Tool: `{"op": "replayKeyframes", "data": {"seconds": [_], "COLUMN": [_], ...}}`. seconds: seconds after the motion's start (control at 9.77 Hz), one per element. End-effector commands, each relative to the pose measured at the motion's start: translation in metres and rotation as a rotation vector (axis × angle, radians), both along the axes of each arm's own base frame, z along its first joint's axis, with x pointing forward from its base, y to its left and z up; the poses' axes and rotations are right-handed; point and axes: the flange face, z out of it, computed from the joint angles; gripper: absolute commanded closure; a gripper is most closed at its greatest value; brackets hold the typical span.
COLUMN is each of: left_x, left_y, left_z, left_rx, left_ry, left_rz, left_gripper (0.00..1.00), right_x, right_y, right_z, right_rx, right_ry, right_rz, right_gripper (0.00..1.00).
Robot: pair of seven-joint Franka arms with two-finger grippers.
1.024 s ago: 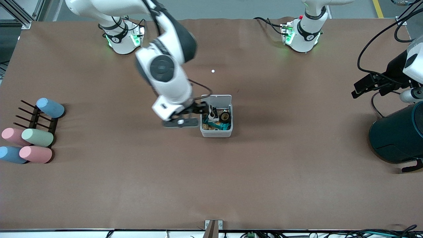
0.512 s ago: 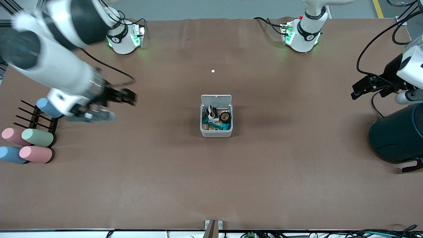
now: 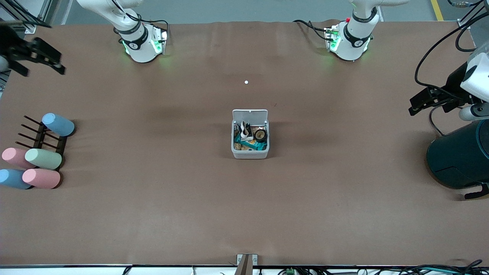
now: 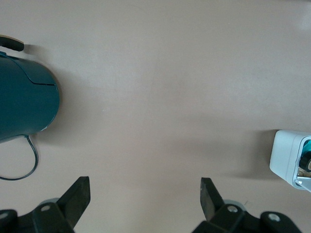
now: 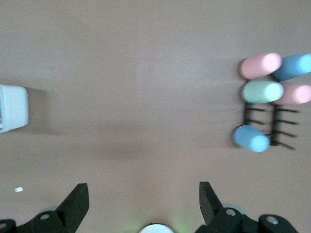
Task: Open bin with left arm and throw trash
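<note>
Counts, working across the front view from the right arm's end of the table to the left arm's. Five pastel cups [image 3: 42,158] near the table edge: two pink, two blue, one green. One blue cup sits on a dark pronged rack [image 3: 38,138]; the other four stand on it too, bunched just nearer the camera.

Right gripper [image 3: 36,61] hangs high over the table corner at that end, well apart from the cups. Fingers [image 5: 77,204] spread wide, nothing between them.

One tiny white speck [image 3: 246,82] on the brown table [image 3: 153,214], mid-width, farther from the camera than the white box.

One white box, mid-table, alone. Lid [image 3: 250,114] is tipped up and open on the side toward the arm bases. Inside: the trash [image 3: 250,136], a small jumble. One black tape roll [image 3: 260,134] with a brown core, one black-and-white piece, teal and tan scraps; exact count of pieces cannot be told.

Open room: bare cloth all round the box, wide on every side, nothing near its walls.

One large dark teal bin [image 3: 460,156] at the left arm's end, close to the table edge, cables around it.

Left gripper [image 3: 424,101] hovers above the table beside that bin, well apart from the box. Fingers [image 4: 80,194] held wide apart, empty.
</note>
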Motion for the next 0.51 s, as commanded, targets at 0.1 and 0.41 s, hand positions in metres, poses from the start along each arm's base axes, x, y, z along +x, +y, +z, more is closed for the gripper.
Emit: {"op": "replayKeyframes", "data": {"seconds": [0.1,0.41], "left_x": [0.0,0.001], "left_y": [0.005,0.007], "left_z": [0.005,0.003], "left_rx": [0.013,0.006], "left_ry": [0.001,0.006], "left_rz": [-0.014,-0.005], "left_gripper": [0.0,0.0], "right_x": [0.018,0.043], "right_y": [-0.041,-0.044], "right_z": [-0.012,-0.023], "right_rx": [-0.049,0.027], "right_ry": [0.001,0.006], "right_rz": [-0.027,-0.037], "right_gripper": [0.0,0.0]}}
